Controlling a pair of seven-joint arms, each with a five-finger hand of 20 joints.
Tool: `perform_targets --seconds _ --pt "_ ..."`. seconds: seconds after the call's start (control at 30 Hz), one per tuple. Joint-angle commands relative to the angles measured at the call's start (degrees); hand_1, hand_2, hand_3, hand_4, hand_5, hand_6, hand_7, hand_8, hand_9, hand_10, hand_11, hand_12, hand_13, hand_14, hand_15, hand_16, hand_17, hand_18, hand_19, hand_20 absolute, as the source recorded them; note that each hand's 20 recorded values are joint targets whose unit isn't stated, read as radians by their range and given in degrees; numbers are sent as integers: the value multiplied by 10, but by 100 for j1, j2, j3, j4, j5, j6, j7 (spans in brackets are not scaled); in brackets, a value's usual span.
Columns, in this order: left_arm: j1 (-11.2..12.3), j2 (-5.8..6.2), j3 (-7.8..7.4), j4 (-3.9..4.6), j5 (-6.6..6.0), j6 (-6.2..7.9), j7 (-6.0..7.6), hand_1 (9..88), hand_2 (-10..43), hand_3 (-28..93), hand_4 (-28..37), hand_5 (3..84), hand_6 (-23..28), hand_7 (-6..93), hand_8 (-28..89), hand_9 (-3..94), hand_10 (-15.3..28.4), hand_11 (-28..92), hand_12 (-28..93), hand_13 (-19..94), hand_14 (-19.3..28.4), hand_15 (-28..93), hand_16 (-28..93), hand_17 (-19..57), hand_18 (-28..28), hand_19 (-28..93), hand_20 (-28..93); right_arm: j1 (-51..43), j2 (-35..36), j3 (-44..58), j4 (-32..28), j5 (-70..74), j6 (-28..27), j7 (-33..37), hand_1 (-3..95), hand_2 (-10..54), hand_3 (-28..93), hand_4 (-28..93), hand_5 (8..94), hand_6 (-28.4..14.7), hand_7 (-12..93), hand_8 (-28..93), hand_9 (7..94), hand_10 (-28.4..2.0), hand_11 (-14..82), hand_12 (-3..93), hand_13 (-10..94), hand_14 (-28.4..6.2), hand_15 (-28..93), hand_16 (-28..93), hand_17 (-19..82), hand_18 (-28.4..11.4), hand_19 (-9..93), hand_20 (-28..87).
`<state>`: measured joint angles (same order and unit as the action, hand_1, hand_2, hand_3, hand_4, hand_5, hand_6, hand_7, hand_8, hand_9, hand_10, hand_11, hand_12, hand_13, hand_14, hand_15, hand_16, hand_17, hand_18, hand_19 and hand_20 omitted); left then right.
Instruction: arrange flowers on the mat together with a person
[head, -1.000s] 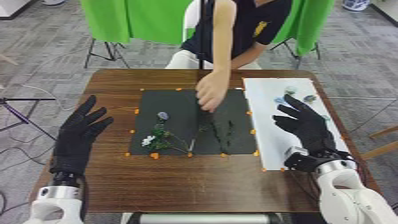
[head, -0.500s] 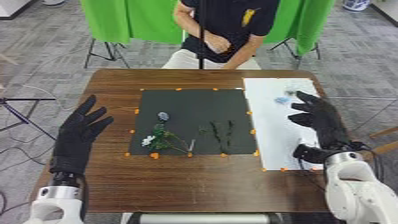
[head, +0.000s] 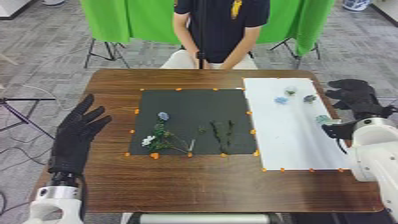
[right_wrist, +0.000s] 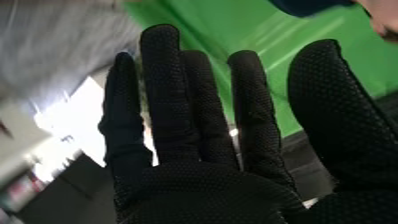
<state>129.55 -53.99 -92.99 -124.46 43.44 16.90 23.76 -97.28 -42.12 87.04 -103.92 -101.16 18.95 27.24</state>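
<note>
While the fingers of the right hand stood straight and released, the white sheet lay left of them with a light-blue flower. The left hand's fingers were loosely extended; right of them, the dark mat bore a white flower and green stems.

The table before me looks like brown grained wood with a soft sheen; the dark mat looks matt. My right glove is matt black fabric, finely textured.
</note>
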Motion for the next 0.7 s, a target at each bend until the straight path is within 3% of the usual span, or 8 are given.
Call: perform_targets --seconds 0.03,0.23,0.43,0.7 --pt "11 -42 -44 -29 -21 48 -16 232 50 784 -283 347 22 109 -97 330 159 203 87 246 235 408 -59 -100 233 447 135 163 57 -159 393 -1358 -772 402 342 -50 803 -259 498 34 219 -150 506 -135 193 149 531 -132 564 102 223 -223 697 245" --pt "-15 -82 -69 -35 -7 18 -110 231 50 784 -283 347 22 109 -97 330 160 202 86 246 236 407 -59 -100 233 448 136 187 2 -320 606 -1709 -1119 467 362 -66 795 -260 515 47 228 -156 511 -131 186 148 537 -128 545 97 222 -235 685 217" --pt "-94 -82 -3 20 -26 -10 -115 231 50 784 -283 347 23 109 -97 330 159 202 86 247 236 408 -59 -100 234 448 136 442 -83 -682 870 -1967 -1272 469 372 -77 796 -263 519 47 229 -157 527 -130 187 147 548 -123 523 98 221 -238 674 201" --pt "-96 -40 64 47 -99 5 -24 232 50 784 -283 346 23 109 -97 328 159 202 86 246 236 408 -58 -100 234 448 135 655 -192 -994 1064 -2304 -1622 405 390 -93 789 -269 520 52 232 -158 532 -125 186 146 562 -115 476 106 221 -236 660 179"
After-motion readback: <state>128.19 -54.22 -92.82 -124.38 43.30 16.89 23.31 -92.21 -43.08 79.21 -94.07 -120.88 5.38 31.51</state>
